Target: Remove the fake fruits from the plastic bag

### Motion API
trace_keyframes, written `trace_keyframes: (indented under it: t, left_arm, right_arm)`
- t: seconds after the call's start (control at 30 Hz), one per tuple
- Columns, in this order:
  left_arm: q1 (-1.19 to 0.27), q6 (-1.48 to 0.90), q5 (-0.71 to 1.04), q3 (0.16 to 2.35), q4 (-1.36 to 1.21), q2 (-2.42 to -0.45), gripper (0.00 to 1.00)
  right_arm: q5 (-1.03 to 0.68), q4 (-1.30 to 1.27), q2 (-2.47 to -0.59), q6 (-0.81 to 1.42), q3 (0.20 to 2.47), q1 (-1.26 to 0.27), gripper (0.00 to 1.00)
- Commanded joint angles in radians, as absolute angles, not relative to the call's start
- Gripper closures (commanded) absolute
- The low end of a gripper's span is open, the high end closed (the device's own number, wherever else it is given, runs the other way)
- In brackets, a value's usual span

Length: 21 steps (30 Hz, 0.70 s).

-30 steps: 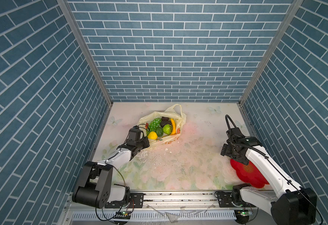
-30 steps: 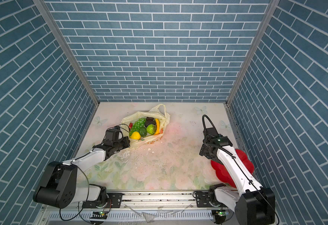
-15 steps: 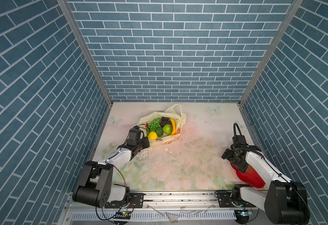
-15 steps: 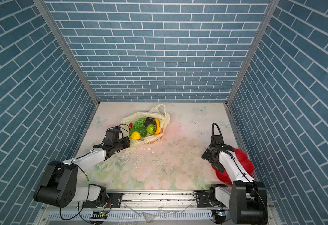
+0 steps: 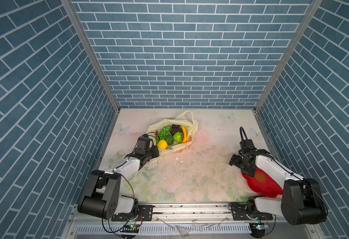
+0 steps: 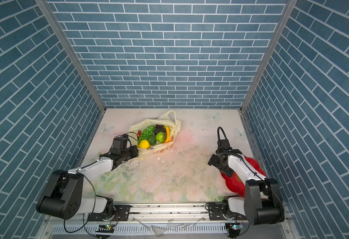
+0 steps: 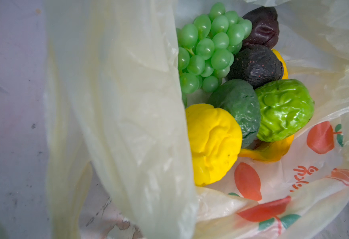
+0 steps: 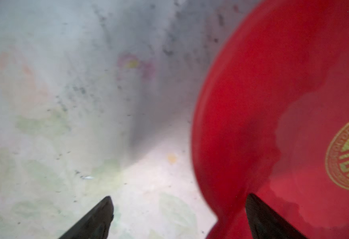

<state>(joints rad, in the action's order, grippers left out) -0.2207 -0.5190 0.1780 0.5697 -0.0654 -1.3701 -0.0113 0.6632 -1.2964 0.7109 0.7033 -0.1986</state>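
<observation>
Plainly, the fake fruits [image 5: 170, 135] all lie inside the plastic bag [image 5: 192, 126], which slumps on the table [image 5: 190, 178] with its mouth gaping upward; none is out yet. The risk starts with the film. The left gripper [image 5: 158, 154], at the bag's near rim, is closed tight, seemingly pinching a fold of the plastic. A harder pull could tear the thin bag, or tip it so the round pieces roll off across the table. A loose flap covers part of the heap in the left wrist view, so a reach from that side could snag plastic instead of fruit.

Within the bag, the green grape bunch [image 7: 208, 51] sits against that flap with two dark brown fruits [image 7: 254, 66] beside it. A dark green one [image 7: 237, 109] touches a bright green one [image 7: 283, 109], a yellow lump [image 7: 210, 144] lies nearest the rim, and the banana [image 7: 271, 152] is underneath.

Well apart from the bag, the right gripper [image 8: 179, 197] hangs with jaws spread wide and empty over the edge of the red plate [image 5: 260, 184], whose visible part carries nothing.
</observation>
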Motion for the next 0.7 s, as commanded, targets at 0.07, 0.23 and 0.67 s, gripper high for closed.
trace_keyframes:
  t: [0.07,0.23,0.67]
  left_arm:
    - [-0.225,-0.502,0.160,0.584,-0.061,-1.375,0.98]
    - [-0.225,-0.498,0.153,0.582,-0.060,-1.370,0.98]
    - [-0.225,-0.492,0.121,0.573,-0.059,-1.355,0.98]
  right_arm:
    - [-0.025,0.636,-1.359,0.774,0.794,-0.321,0.01]
    - [-0.026,0.609,-1.447,0.810,0.876,-0.443,0.01]
    - [-0.027,0.629,-1.627,0.835,1.115,-0.693,0.01]
